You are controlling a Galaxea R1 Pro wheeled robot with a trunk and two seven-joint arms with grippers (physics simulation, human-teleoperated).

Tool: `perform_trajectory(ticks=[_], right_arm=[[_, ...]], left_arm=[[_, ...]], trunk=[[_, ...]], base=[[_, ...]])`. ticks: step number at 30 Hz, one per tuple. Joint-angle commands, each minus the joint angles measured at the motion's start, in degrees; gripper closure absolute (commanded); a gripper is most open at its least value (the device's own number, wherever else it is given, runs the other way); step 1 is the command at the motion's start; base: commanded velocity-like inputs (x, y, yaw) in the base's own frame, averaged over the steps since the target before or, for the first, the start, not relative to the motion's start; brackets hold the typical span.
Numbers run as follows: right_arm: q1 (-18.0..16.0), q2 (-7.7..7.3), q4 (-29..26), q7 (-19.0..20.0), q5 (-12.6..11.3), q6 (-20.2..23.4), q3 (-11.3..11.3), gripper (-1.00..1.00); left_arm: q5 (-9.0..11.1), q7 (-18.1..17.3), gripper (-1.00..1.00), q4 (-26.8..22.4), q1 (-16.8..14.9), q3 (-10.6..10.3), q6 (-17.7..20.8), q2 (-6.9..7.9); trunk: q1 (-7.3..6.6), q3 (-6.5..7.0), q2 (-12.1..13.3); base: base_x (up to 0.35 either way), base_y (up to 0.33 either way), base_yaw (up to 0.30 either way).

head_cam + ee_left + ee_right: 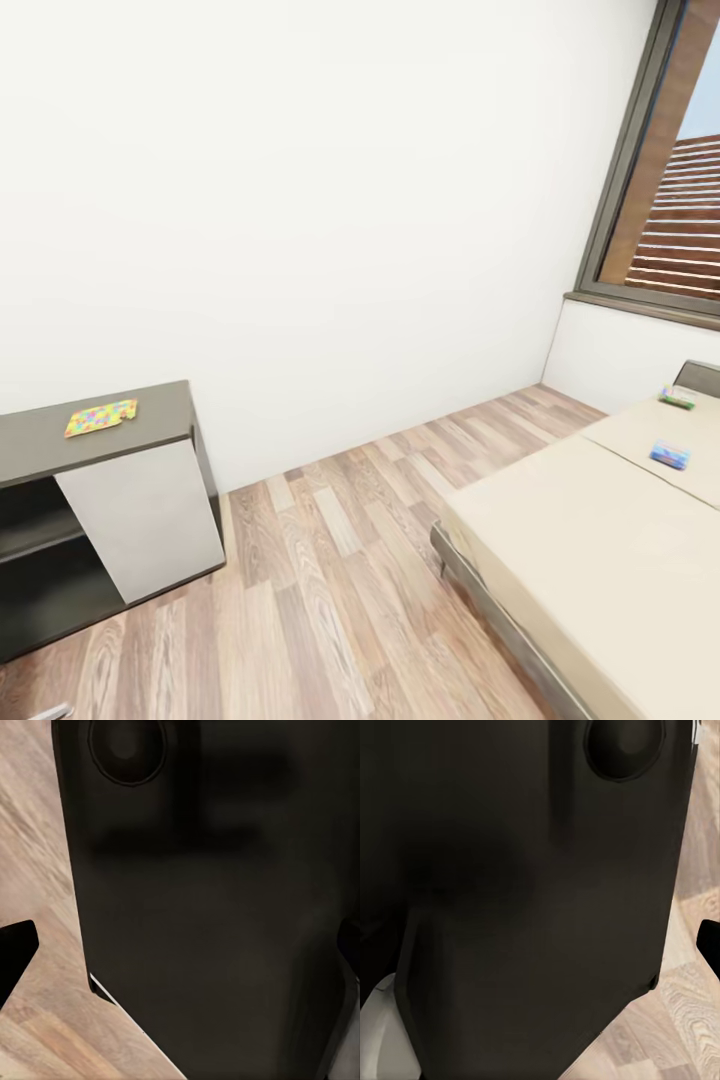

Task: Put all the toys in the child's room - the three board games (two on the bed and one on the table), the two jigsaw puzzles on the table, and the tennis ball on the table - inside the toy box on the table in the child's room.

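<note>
Cream bed [560, 560] carries two board games [669, 454] at its far end; we should drive close before reaching. Whether either tool is open, we cannot tell.

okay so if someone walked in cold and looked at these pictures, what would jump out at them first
Probably the big cream bed at the head view's lower right, with two small game boxes far up it: a blue one and a green one. Then the bright mosaic jigsaw puzzle box on the dark cabinet at left, and the window at upper right.
</note>
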Motion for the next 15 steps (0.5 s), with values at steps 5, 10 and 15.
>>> perform_trajectory(ticks=[5,10,15], right_arm=[[0.0,-0.08,0.0,0.0,-0.1,0.0,-0.1,-1.0],[0.0,-0.28,0.0,0.0,-0.1,0.1,-0.1,-1.0],[0.0,0.44,0.0,0.0,-0.3,0.2,-0.1,-1.0]], left_arm=[[0.0,0.0,-1.0,0.0,0.0,0.0,0.0,-0.03],[0.0,0.0,-1.0,0.0,0.0,0.0,0.0,-0.04],[0.2,-0.1,-1.0,0.1,0.0,0.0,-0.4,-0.86]], trunk=[[0.03,-0.03,0.0],[0.03,-0.03,0.0],[-0.85,0.69,1.6]], base=[[0.254,0.223,0.0],[0.269,0.202,0.0],[0.057,0.024,0.0]])
